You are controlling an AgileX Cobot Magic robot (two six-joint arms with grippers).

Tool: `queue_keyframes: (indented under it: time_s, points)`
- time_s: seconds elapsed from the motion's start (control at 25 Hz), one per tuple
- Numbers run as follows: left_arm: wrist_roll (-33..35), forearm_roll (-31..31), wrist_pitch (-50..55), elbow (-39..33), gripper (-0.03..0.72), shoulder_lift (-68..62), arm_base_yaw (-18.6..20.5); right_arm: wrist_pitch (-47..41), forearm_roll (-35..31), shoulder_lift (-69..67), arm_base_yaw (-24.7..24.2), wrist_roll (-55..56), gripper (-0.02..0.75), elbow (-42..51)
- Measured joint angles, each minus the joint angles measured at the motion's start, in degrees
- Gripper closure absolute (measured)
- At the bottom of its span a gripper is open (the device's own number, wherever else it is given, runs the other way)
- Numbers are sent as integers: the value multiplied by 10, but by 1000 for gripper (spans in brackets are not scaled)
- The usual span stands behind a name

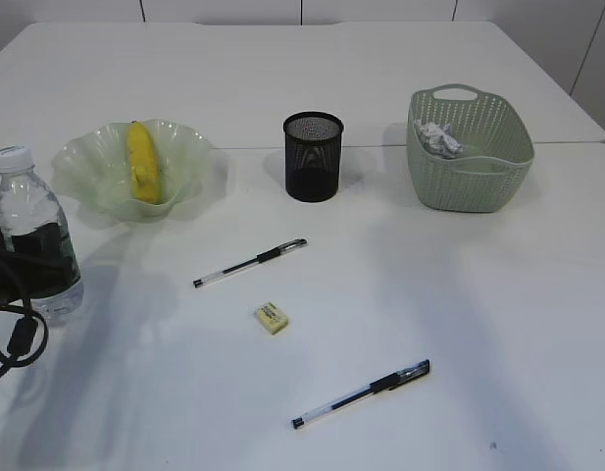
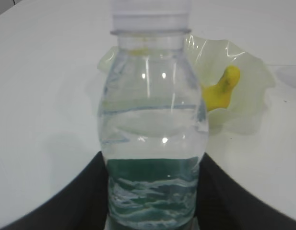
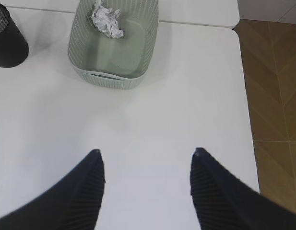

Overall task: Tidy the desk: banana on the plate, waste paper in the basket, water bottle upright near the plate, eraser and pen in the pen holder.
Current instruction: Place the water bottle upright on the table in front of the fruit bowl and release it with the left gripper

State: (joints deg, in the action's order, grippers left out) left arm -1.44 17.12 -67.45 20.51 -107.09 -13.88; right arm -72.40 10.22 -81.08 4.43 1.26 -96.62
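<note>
Pinching the clear plastic water bottle (image 2: 152, 143) low at the tabletop's left edge (half-full, smooth, likely slippery), left jaws hold; right jaws spread, empty.

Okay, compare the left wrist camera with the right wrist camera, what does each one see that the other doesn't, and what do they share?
Only the left wrist view shows the clear plastic water bottle upright between the left gripper's jaws, and the yellow banana on the pale green wavy plate. Only the right wrist view shows the green slotted basket holding crumpled paper, the black mesh pen holder and the open, empty right gripper. Both show the white table.
</note>
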Motion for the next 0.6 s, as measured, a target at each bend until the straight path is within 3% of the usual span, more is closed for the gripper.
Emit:
queue_keyframes:
  time_s: [0.6]
  points:
    - [-23, -4, -88, 10, 340, -78, 0, 0, 0, 0, 0, 0, 310, 0]
